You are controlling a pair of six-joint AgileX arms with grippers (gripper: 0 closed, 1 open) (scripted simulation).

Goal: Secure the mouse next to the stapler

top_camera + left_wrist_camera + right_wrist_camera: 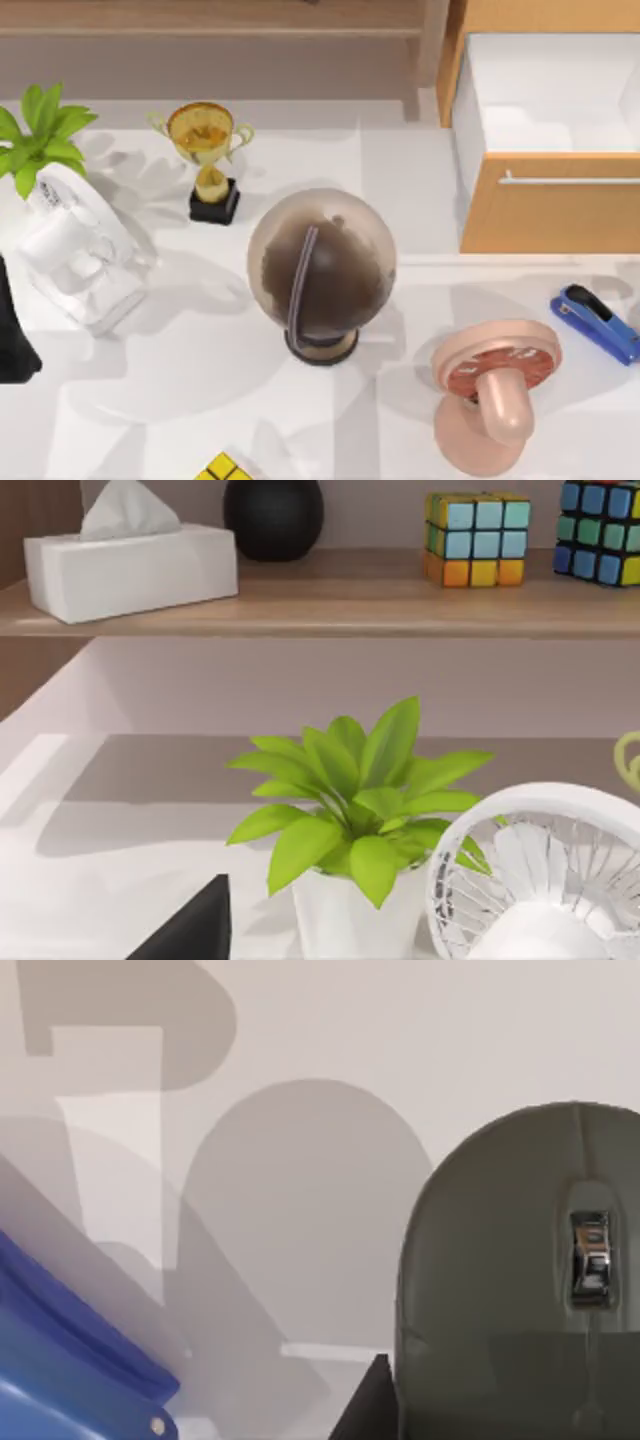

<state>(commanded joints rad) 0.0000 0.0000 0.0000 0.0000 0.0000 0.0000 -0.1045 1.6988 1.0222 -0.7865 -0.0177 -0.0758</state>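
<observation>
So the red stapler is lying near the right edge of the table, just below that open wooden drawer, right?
Not quite: the stapler is bright blue with a black top arm, not red, as the top view shows. The rest holds: it lies near the right edge of the table, just below the open wooden drawer.

Centre table: brown globe point(321, 270); far-left gold trophy point(209, 150), leafy plant point(38, 135), white fan point(75, 250); near-right pink fan point(492, 392); far-right open wooden drawer point(545, 140); near-edge yellow cube point(222, 469).
</observation>
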